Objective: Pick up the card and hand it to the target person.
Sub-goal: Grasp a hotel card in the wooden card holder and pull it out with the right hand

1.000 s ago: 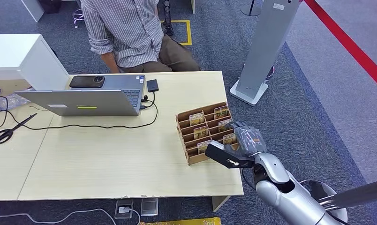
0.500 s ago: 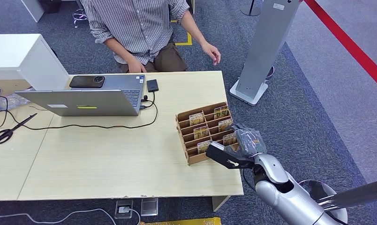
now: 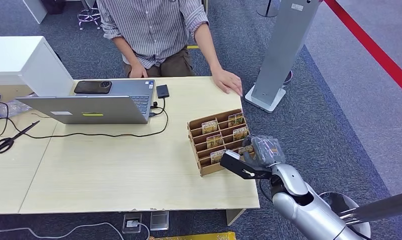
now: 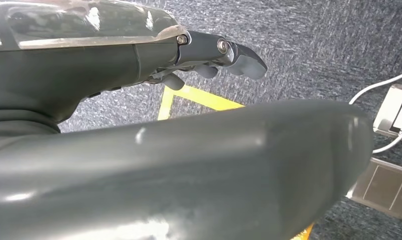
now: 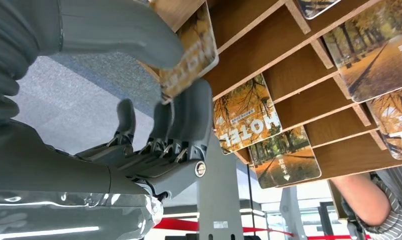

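Right hand [image 3: 261, 152] pinches a card [image 5: 189, 55] at the rack [image 3: 196, 135] near the desk's right edge (thumb over fingers). Lift straight out, don't tip rack.

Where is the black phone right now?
In the head view the black phone lies at the left of the table, on the open laptop just behind its screen, in front of the seated person.

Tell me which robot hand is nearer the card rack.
Right. The right hand is at the card rack, pinching a card. The left hand hangs over the carpet beside floor sockets.
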